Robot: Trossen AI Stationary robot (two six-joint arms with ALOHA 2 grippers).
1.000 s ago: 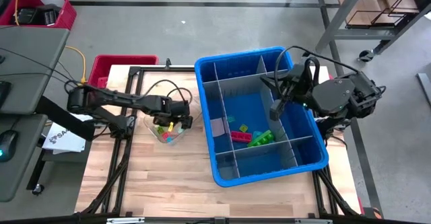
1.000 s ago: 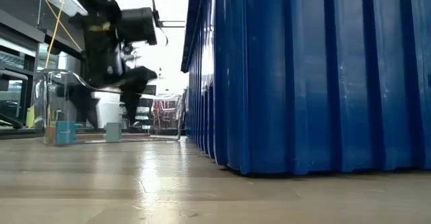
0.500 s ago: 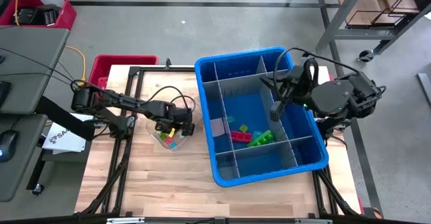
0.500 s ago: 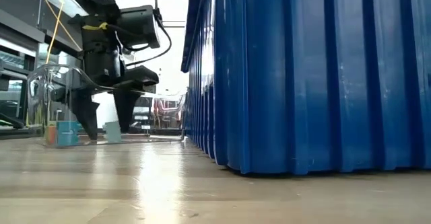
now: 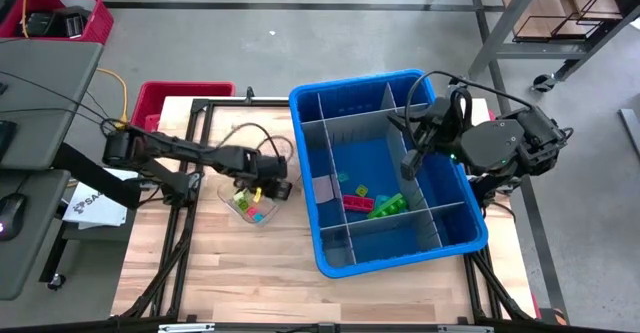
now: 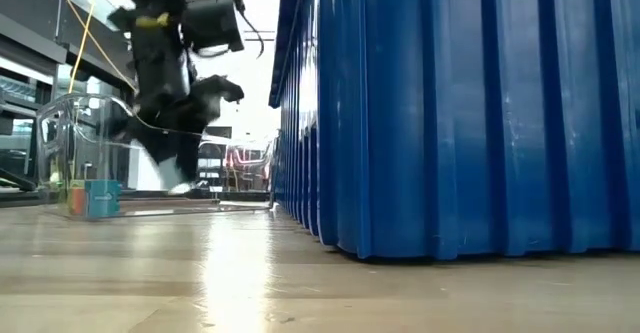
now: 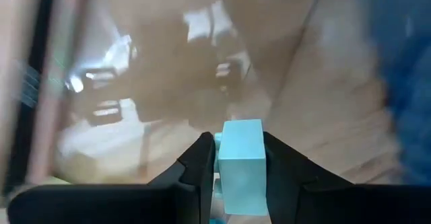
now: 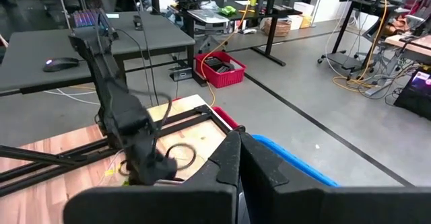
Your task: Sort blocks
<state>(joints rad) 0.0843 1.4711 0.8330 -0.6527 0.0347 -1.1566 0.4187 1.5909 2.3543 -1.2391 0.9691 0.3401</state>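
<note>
While the left gripper (image 7: 232,167) is closed on a pale teal block (image 7: 241,163) above the clear tray (image 5: 232,205), the next move should carry it right to the blue bin (image 5: 305,243).

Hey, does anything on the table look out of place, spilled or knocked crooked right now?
Nothing stands out. The blue bin sits flat with its grey dividers upright, and sorted blocks lie inside it. The remaining blocks stay in the clear container, none on the wood. The left gripper holds a teal block; the right gripper waits over the bin.
</note>
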